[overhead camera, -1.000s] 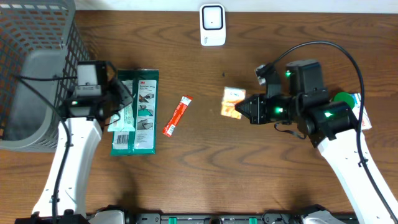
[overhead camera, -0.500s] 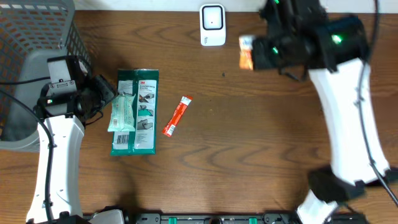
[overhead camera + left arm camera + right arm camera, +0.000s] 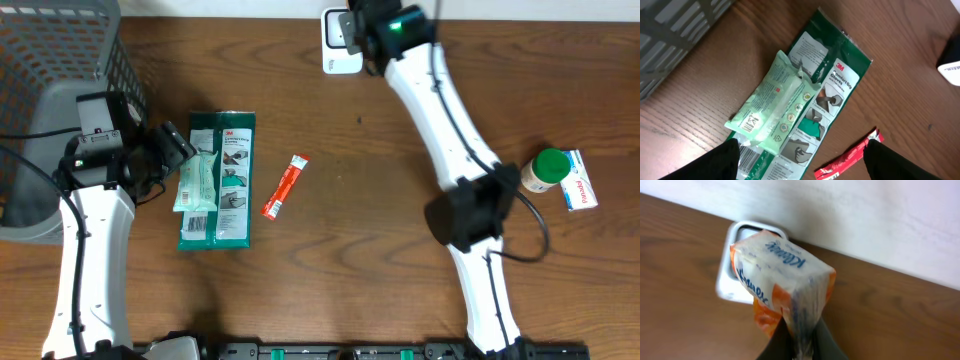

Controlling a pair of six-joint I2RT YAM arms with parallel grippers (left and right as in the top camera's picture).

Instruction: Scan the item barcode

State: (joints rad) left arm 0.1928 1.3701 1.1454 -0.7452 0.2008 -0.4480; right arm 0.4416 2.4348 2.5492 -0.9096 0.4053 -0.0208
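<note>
Wood table; R gripper clamps Kleenex pack at scanner; L gripper wide, empty.

Overhead sits straight above the table looking down, far enough back to catch everything. Left wrist cam hangs close over the glove pack and red sachet, both centre left in the overhead. Right wrist cam looks in tight at the scanner, top centre in the overhead.
</note>
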